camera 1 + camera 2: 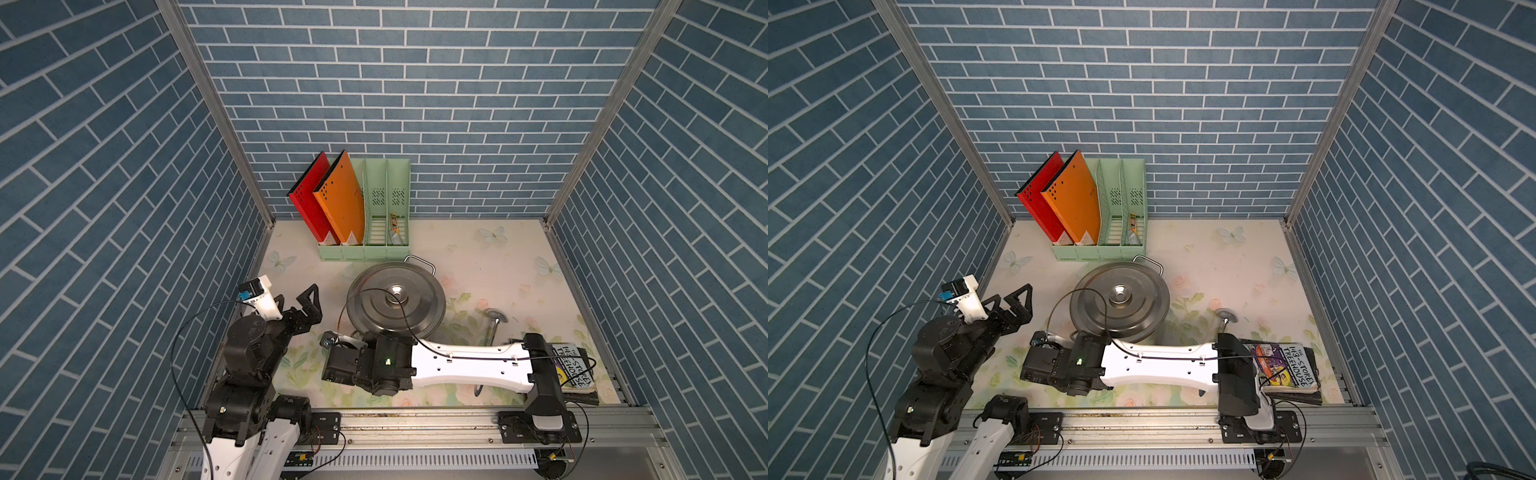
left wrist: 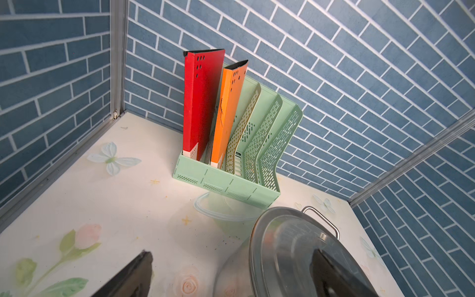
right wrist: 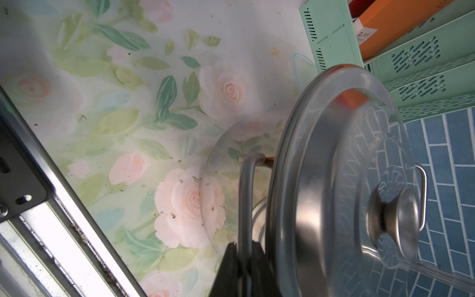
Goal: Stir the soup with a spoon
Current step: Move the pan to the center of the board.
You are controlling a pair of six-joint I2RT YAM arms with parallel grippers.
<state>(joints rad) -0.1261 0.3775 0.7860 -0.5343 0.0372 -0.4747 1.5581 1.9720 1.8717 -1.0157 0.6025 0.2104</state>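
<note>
Jaws: the left gripper (image 1: 296,294) stands wide apart and empty, left of the pot (image 3: 221,200). The right gripper (image 3: 244,250) is clamped on the pot's near handle (image 3: 245,195) and is hidden under its wrist in both top views. The spoon (image 1: 495,321) lies on the table (image 1: 478,266) right of the pot, its handle end hidden beneath the right arm; the lid (image 1: 395,297) hides the pot's contents.

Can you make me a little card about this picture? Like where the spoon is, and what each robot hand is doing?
lid: on the steel pot
soup: can't be seen, the lid covers it
spoon: lying on the table right of the pot, not held
left gripper: open, empty, left of the pot
right gripper: shut on the pot's side handle
at the back: green file rack
</note>
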